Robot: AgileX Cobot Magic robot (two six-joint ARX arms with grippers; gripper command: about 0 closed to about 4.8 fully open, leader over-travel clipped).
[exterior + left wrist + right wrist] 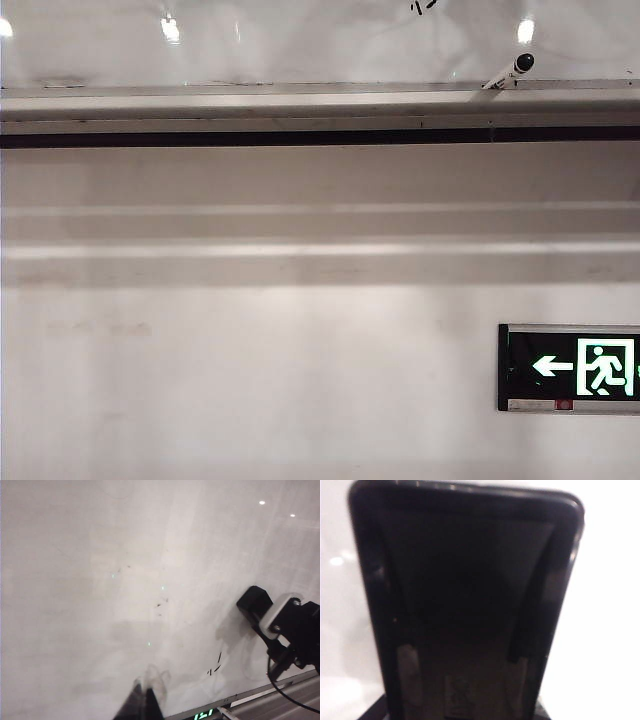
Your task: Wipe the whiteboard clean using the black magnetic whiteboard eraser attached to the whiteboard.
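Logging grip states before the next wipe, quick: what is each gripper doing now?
Left gripper: low by the whiteboard, fingertips together, holding nothing.
Right gripper: shut on the black eraser, against the board.

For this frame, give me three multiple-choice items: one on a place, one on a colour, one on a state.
1. Where does the marker pen lie?
A. on the grey rail under the whiteboard
B. on top of the exit sign
C. in the left gripper

2. What colour is the eraser?
A. red
B. blue
C. black

3. How is the right gripper?
A. open and empty
B. shut on the eraser
C. shut on the marker pen

Answers:
1. A: the marker pen rests on the grey rail at the lower edge of the whiteboard.
2. C: the eraser is black.
3. B: the right gripper clamps the eraser at the board, while the left gripper hangs empty before the board.
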